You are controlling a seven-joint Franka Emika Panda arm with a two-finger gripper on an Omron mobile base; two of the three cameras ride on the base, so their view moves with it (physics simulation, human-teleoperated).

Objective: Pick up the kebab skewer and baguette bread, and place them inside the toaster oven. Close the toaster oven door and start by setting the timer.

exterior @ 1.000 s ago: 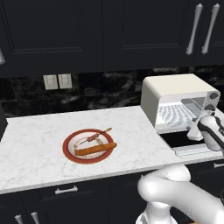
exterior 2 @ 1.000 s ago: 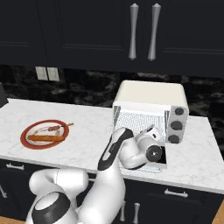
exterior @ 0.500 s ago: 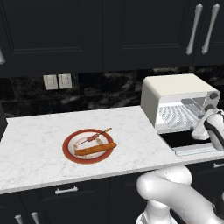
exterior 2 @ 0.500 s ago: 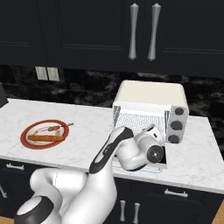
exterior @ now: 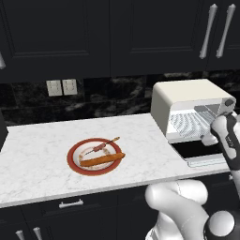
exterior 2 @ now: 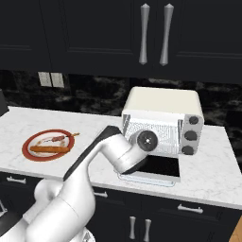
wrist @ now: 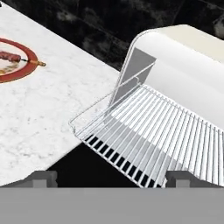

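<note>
The toaster oven [exterior: 186,107] [exterior 2: 163,108] stands at the counter's right end. The toaster oven door [exterior: 200,153] [exterior 2: 156,168] lies folded down flat, and a wire rack [wrist: 151,131] sticks out over it. My gripper [wrist: 112,177] hovers open just above the dark glass, facing the rack, with nothing between its fingers. To the left a red-rimmed plate [exterior: 75,165] [exterior 2: 27,144] carries the orange-brown baguette bread [exterior: 102,160] [exterior 2: 49,150] and, behind it, the thin kebab skewer [exterior: 101,147] [exterior 2: 58,138] [wrist: 10,57].
Dark upper cabinets with silver handles [exterior 2: 153,34] hang above the oven. A wall outlet [exterior: 62,87] sits on the black backsplash. The marble counter [exterior: 42,140] runs between plate and oven. Drawer fronts [exterior: 71,204] line the counter's front edge.
The jaws have gone from partly closed to wide open. The hand has lifted a little and shifted left in front of the oven. Door, plate and food have not moved.
</note>
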